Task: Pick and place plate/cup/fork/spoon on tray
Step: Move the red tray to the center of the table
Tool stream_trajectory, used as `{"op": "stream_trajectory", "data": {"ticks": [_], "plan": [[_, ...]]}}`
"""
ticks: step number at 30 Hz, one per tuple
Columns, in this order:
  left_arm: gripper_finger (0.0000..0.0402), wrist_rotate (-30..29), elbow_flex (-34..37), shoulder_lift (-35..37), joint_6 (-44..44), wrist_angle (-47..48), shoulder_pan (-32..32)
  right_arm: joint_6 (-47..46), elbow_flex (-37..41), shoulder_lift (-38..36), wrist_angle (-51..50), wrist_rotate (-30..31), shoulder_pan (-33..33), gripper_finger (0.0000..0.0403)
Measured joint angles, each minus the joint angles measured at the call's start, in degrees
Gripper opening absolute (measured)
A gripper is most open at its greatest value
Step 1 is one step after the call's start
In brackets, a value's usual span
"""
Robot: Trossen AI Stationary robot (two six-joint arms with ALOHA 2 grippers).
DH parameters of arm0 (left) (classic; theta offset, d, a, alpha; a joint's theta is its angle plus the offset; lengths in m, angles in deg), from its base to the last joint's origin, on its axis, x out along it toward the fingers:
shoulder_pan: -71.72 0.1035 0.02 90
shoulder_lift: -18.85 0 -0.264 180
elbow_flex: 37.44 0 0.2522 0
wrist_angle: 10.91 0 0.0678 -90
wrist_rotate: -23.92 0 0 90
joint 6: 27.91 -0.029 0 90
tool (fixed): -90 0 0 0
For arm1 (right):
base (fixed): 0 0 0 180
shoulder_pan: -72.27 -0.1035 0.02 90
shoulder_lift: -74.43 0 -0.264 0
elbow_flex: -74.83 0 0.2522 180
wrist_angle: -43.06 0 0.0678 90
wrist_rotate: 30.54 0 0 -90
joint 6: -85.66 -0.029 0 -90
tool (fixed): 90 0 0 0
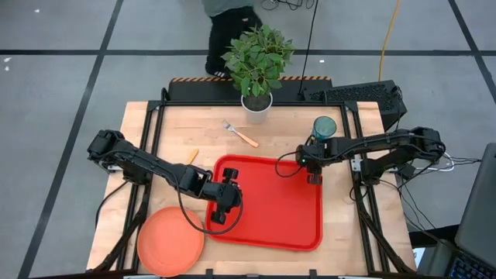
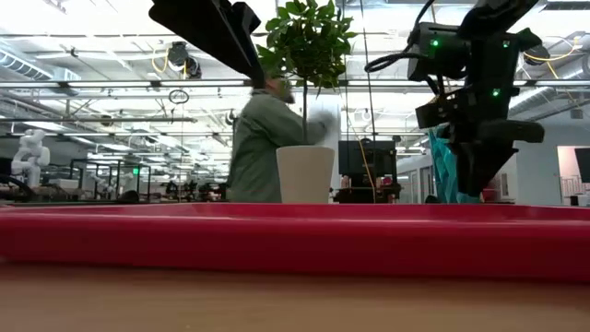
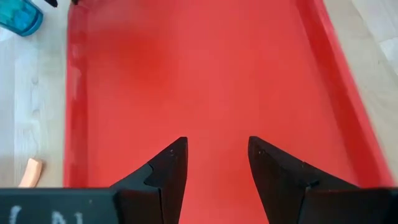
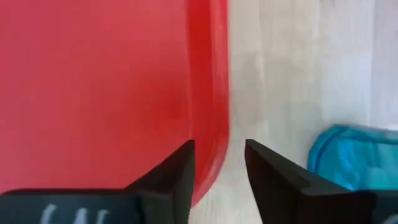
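Observation:
The red tray lies in the middle of the table. My left gripper hangs open over its left part, with only bare tray between its fingers. Above the tray's far right corner my right gripper is open and holds nothing. The teal cup stands upright on the wood just beyond it. The fork lies flat on the table behind the tray. The orange plate lies flat at the near left corner. The spoon shows only as an orange handle end beside my left arm.
A white pot with a green plant stands at the far edge, behind the fork. A person stands beyond the table. Bare wood lies to the right of the tray and along the far left.

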Motion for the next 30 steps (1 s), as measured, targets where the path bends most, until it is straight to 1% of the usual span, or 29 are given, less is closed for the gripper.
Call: {"op": "stream_trajectory", "data": {"ticks": [2, 5, 12, 15, 19, 22, 26, 30], "plan": [[0.0172, -0.01, 0.0, 0.0, 0.14, 0.12, -0.06, 2.61, 0.16, 0.02, 0.31, -0.91, -0.35, 0.0147], [0.0172, -0.03, 0.0, 0.0, 0.82, 0.9, -0.11, 6.11, 1.23, 0.0, 0.53, -1.08, -1.07, 0.0149], [0.0172, -0.03, 0.0, 0.0, 1.09, 1.59, -0.11, 5.78, 2.43, -0.03, 2.16, -0.18, -1.05, 0.0144], [0.0172, -0.03, 0.0, 0.0, 1.01, 1.6, -0.11, 3.21, 2.44, -0.77, 1.88, -1.0, -1.07, 0.0145], [0.0172, -0.04, 0.0, 0.0, 0.96, 1.59, -0.11, -2.43, 2.43, -2.89, 0.7, -5.35, -1.68, 0.0145], [0.0172, -0.05, 0.0, 0.0, 0.96, 1.56, 0.22, -7.63, 2.43, -5.17, -1.0, -7.07, -3.55, 0.0145], [0.0172, -0.08, 0.0, 0.0, 0.62, 1.56, 0.74, -11.72, 2.4, -8.58, -2.54, -6.86, -9.01, 0.0143], [0.0172, -0.12, 0.48, 0.0, 0.55, 1.46, 1.38, -15.93, 2.38, -10.27, -0.51, -5.38, -15.67, 0.013]]}}
